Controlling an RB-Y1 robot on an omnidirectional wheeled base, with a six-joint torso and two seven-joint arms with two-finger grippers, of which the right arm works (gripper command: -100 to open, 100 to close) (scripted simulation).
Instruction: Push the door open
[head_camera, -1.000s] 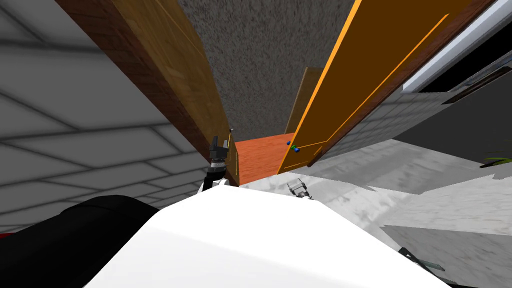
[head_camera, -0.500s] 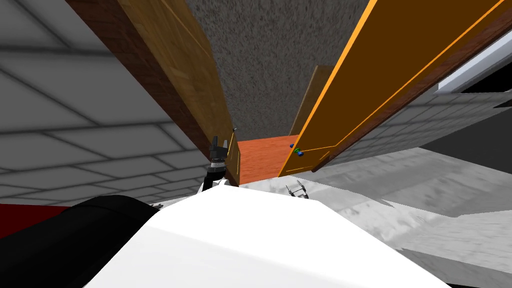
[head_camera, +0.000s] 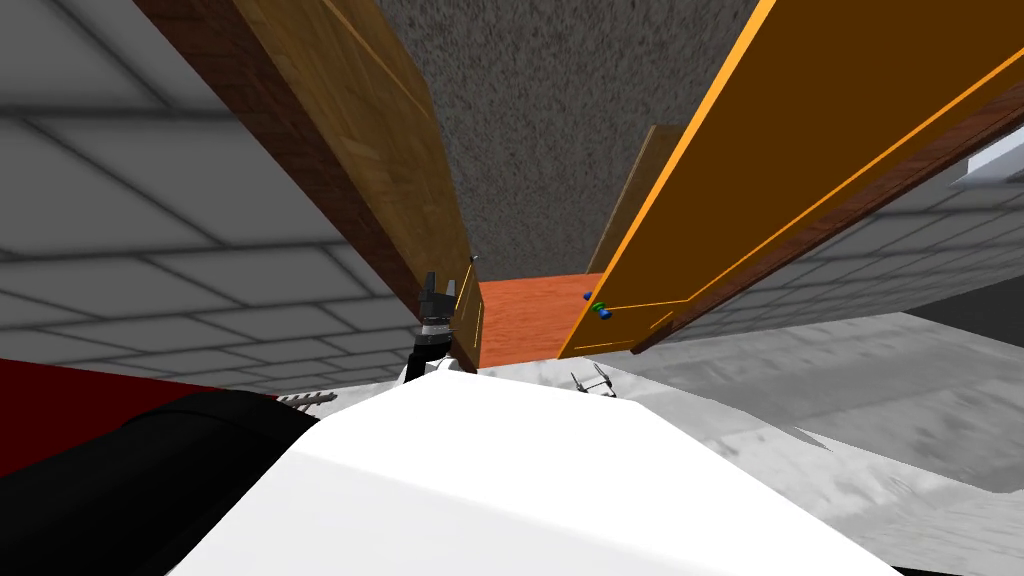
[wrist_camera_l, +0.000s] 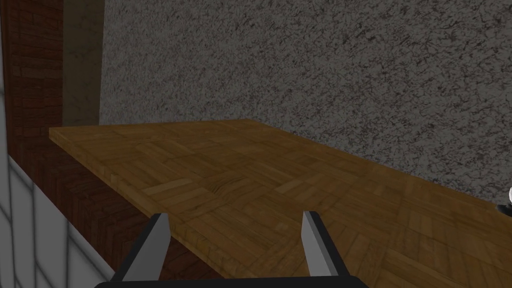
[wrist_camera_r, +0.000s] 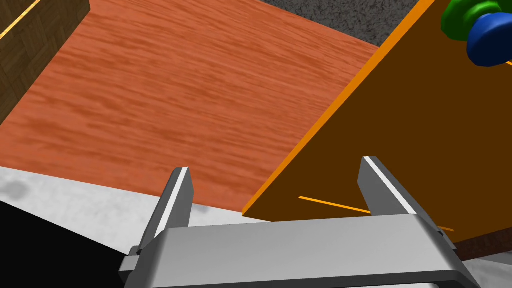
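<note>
The door (head_camera: 800, 170) is cut off by the top and right edges of the head view. Its green and blue knob (wrist_camera_r: 482, 42) is cropped at a corner of the right wrist view. In the head view the right gripper (head_camera: 590, 378) is drawn small, but its two fingers can be told apart.

The left tool (wrist_camera_l: 235, 214) has two thin, light grey fingers shaped like blades, paler along one edge, set on a flat black body. The right tool (wrist_camera_r: 275, 165) carries the same grey blades with bright edges, though its crossbar looks a smooth silver grey with rounded corners over a darker base. Seen from above, the left forearm (head_camera: 430, 345) is dark near the wrist with a pale ribbed band, then white toward the elbow.
</note>
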